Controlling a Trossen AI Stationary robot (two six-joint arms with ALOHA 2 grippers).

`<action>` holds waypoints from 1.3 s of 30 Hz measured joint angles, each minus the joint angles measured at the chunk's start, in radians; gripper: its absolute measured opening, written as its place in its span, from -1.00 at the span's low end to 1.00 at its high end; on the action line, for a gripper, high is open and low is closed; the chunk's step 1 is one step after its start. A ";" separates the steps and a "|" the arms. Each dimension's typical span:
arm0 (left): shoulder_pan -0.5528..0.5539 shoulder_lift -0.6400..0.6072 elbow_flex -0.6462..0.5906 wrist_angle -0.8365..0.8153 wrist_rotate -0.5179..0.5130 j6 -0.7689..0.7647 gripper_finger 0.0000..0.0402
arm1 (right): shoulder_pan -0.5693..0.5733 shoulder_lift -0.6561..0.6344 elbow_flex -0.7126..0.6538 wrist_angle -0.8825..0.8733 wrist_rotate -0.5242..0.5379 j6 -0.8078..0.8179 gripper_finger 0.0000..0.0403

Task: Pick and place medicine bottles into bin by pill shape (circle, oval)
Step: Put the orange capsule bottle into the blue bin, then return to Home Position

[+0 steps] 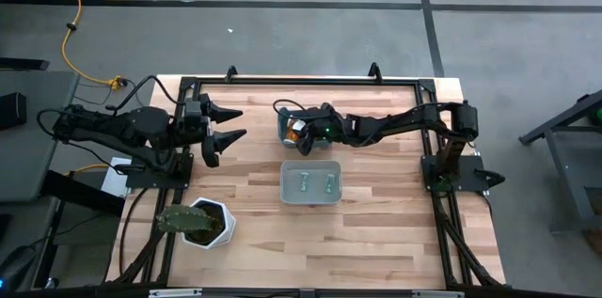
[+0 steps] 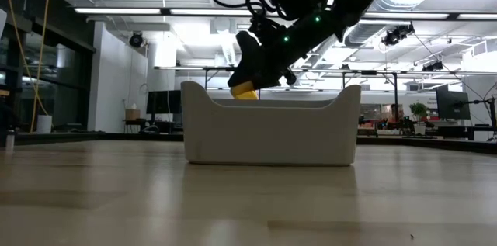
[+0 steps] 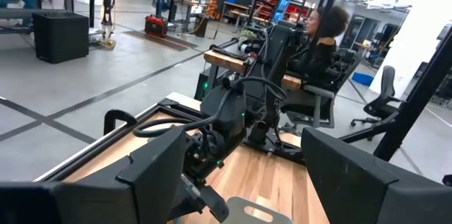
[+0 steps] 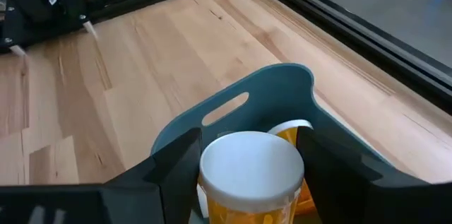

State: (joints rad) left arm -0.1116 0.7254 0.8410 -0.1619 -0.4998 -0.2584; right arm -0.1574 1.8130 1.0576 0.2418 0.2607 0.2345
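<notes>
pills inside the held bottle [image 4: 251, 174] and its lower half are hidden.

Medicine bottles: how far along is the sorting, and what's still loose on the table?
Done: two greenish bottles lie in the near bin, and an orange bottle already sits in the blue bin.
In hand: the right end effector holds a white-capped orange bottle over that blue bin, not yet released.
Left: no loose bottles show on the table. The left end effector waits open at the table's left.
</notes>
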 joint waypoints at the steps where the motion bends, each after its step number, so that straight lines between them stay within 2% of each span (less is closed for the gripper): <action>1: 0.000 0.000 0.000 0.000 0.002 0.000 0.36 | 0.000 0.000 0.000 0.000 0.000 0.002 0.08; 5: 0.000 0.000 0.000 0.000 0.017 0.023 0.36 | 0.000 0.000 0.038 -0.049 0.000 0.001 0.21; 11: 0.000 0.000 0.000 0.001 0.020 0.026 0.36 | 0.000 -0.001 0.135 -0.237 0.039 -0.031 0.38; 14: 0.000 0.000 0.000 0.001 0.020 0.026 0.36 | 0.000 -0.001 0.191 -0.325 0.039 -0.041 0.41; 17: 0.000 0.000 0.000 0.001 0.020 0.026 0.36 | 0.000 -0.011 0.249 -0.410 -0.023 -0.085 0.41; 20: 0.000 0.000 0.000 0.000 0.020 0.026 0.36 | 0.015 -0.063 0.282 -0.495 -0.070 -0.102 0.41; 24: 0.000 0.000 0.000 -0.004 0.020 0.026 0.36 | 0.048 -0.165 0.278 -0.663 -0.055 -0.122 0.41; 27: 0.000 0.000 0.000 -0.011 0.019 0.026 0.36 | 0.069 -0.274 0.204 -0.693 -0.022 -0.106 0.41; 31: 0.009 0.003 0.000 -0.039 0.019 0.025 0.36 | 0.095 -0.445 0.041 -0.646 -0.002 0.016 0.41; 35: 0.029 0.003 0.000 -0.052 0.018 0.025 0.36 | 0.138 -0.594 -0.099 -0.510 0.003 0.106 0.41; 39: 0.051 0.002 0.000 -0.052 0.023 0.026 0.36 | 0.168 -0.683 -0.169 -0.397 0.023 0.121 0.39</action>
State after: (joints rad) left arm -0.0603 0.7278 0.8413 -0.2136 -0.4773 -0.2327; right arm 0.0102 1.1299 0.8887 -0.1556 0.2840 0.3559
